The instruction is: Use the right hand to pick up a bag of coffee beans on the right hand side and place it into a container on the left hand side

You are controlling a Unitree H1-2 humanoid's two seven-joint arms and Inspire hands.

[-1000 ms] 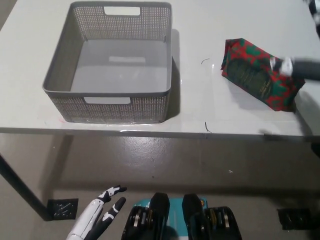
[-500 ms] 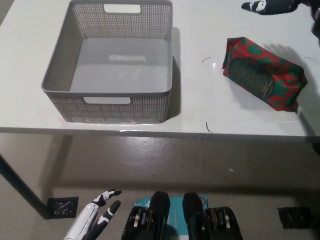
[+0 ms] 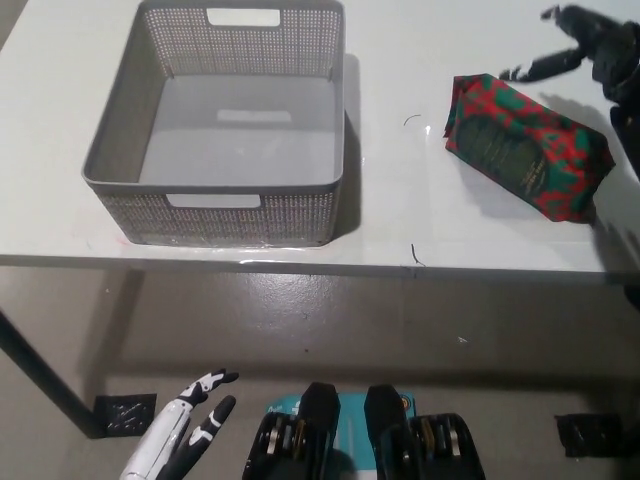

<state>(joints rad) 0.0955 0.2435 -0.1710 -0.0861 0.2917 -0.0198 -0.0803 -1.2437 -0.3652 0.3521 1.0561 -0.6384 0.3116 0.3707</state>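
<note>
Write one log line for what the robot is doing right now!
right hand: open, above coffee bag, not touching | basket: empty, left on table | left hand: resting low, open

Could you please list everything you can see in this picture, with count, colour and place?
Basket: one, grey, empty, on the table's left part.
Coffee bag: one, red and green, lying on the table's right part.
Table: one, white, across the upper picture.
Floor: grey, below the table's edge.
Left hand: one, white, open, low at the lower left, below the table.
Right hand: one, black, open, above the bag's far end at the upper right.
</note>
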